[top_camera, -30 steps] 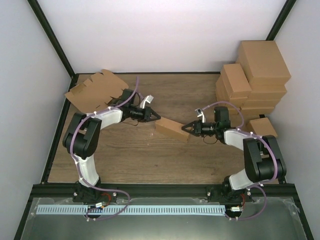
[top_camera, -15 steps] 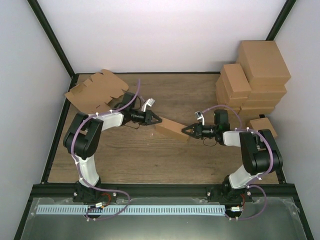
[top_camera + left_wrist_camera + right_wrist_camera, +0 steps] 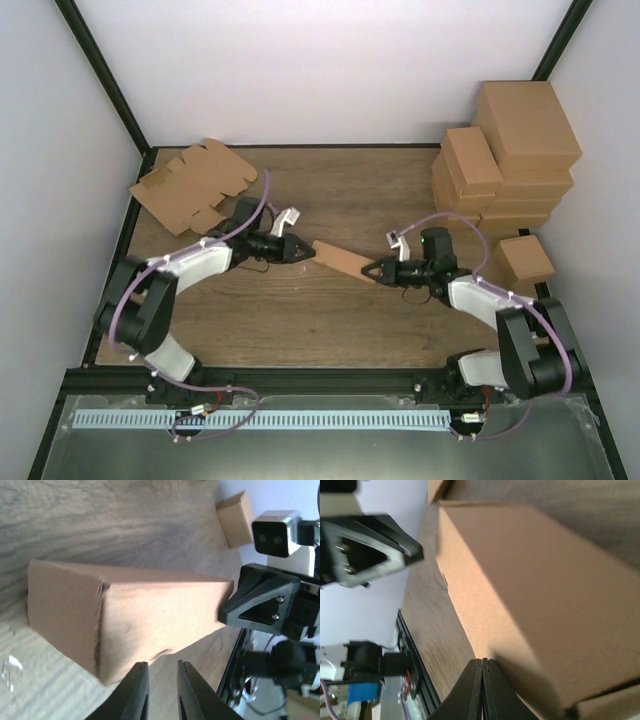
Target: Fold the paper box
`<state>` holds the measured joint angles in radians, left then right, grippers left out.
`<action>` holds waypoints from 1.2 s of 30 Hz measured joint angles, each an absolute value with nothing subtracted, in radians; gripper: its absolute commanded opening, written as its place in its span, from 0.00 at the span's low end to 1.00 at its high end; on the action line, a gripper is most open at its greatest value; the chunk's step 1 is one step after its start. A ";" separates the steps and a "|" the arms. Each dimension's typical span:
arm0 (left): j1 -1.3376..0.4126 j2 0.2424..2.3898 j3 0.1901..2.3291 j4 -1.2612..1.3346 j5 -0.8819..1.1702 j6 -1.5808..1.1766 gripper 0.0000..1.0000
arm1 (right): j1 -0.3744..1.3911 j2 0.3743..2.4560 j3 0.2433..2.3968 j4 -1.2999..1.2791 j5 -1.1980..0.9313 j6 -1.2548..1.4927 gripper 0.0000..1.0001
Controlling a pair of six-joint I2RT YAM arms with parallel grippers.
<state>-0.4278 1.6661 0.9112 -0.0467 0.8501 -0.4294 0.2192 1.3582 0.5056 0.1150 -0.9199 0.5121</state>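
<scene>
At table (image 3: 300, 320) centre, box (image 3: 345, 262) lies folded up and slantwise on the wood, left gripper (image 3: 161, 664) at one end, fingers (image 3: 139, 695) a slit apart with nothing between (box just beyond the tips), right gripper (image 3: 483, 661) at the opposite end, clenched on nothing.

**Both arms sank nearer; box showed slimmer**

The left arm (image 3: 190, 262) swung its elbow out toward the near-left corner. The left gripper (image 3: 306, 254) slid a little nearer, at the far-left end of the paper box (image 3: 345, 261). The right arm (image 3: 480, 295) dropped its elbow toward the near edge. The right gripper (image 3: 370, 270) shifted nearer at the box's right end. From above, the box showed as a thinner strip than before. More of the small carton (image 3: 525, 260) on the right came into view.
</scene>
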 measured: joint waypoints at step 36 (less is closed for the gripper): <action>-0.564 1.505 0.603 0.001 0.623 -0.680 0.38 | 0.278 1.207 0.497 -0.197 -0.601 0.478 0.79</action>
